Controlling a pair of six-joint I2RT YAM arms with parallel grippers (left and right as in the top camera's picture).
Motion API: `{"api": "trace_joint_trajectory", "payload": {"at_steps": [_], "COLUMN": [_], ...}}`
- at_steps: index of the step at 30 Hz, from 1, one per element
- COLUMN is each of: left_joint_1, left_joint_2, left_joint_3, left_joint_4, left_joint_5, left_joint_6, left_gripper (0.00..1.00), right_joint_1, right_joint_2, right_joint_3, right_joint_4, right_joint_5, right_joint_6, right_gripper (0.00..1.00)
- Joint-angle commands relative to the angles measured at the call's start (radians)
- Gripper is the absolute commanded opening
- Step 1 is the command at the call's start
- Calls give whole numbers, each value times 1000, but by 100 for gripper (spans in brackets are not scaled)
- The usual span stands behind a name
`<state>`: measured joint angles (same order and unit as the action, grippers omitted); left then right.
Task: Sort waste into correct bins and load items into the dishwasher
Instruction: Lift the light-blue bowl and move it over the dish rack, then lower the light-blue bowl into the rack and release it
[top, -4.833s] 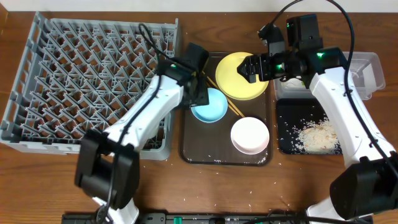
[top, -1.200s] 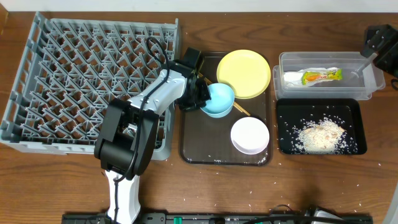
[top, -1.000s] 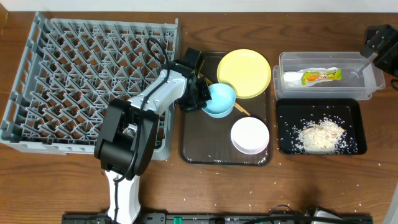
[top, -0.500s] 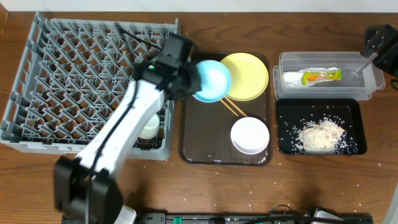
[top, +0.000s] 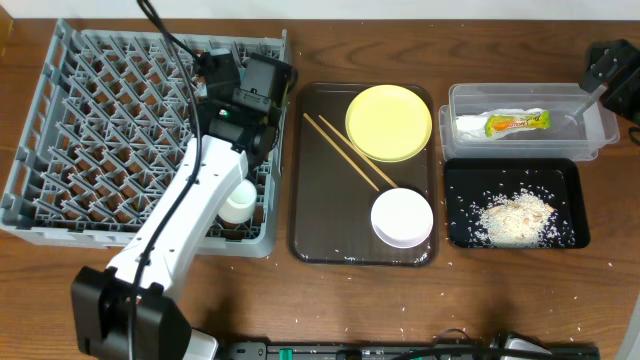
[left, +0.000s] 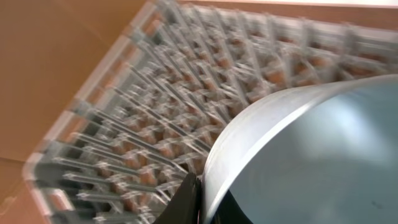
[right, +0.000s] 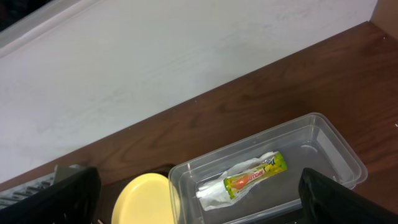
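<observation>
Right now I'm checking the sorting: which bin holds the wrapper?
The clear plastic tub: the wrapper lies inside it, while the glossy black tray beside it holds only rice scraps.

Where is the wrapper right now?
Overhead, the wrapper lies inside the clear tub at the table's far right, directly behind the black tray holding the food scraps.

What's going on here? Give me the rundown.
The left fingers are shut on the light blue bowl, holding it over the dish rack, where a small cup already sits. The yellow plate, white bowl and chopsticks lie on the brown tray. The wrapper is in the clear tub, the rice scraps in the black tray. The right fingers hang open, off to the side.
</observation>
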<state>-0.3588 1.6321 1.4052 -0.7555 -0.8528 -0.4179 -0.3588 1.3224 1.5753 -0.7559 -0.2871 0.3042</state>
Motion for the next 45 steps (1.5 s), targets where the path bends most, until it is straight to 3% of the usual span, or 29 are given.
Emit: {"api": "trace_joint_trajectory", "payload": {"at_steps": [1,5,19,25,31,33,34,37,43,45], "left_joint_1": [2,2,-42,-91,-119,-118,-118,-118,-119,-119], "left_joint_2": [43,108,286,321,322,322,322,322,267,227], "left_joint_3": [-44,-72,-73,-73,-74,-74,-74,-74,-71,-71], "left_joint_4": [44,78,80,79,45,31,23,2,-48,-51], "left_joint_5": [-254,-363,-529,-518,-400,-368,-356,-313,-69,32], "left_joint_6": [6,6,2,-1,-1,-1,-2,-1,-1,-1], "left_gripper": [7,7,7,7,8,17,30,44,47,54], "right_joint_1": [-4,-3,-4,-4,-3,-3,-4,-3,-3,-4], "right_joint_2": [0,0,0,0,0,0,0,0,0,0], "right_joint_3": [1,0,1,1,1,1,0,1,1,0], "right_joint_4": [-1,-1,-1,-1,-1,-1,-1,-1,-1,-1], "right_joint_5": [6,6,6,6,6,6,6,6,6,6], "right_joint_6": [10,10,10,10,10,10,10,10,10,10], "right_gripper": [99,99,99,99,99,99,99,99,99,99]}}
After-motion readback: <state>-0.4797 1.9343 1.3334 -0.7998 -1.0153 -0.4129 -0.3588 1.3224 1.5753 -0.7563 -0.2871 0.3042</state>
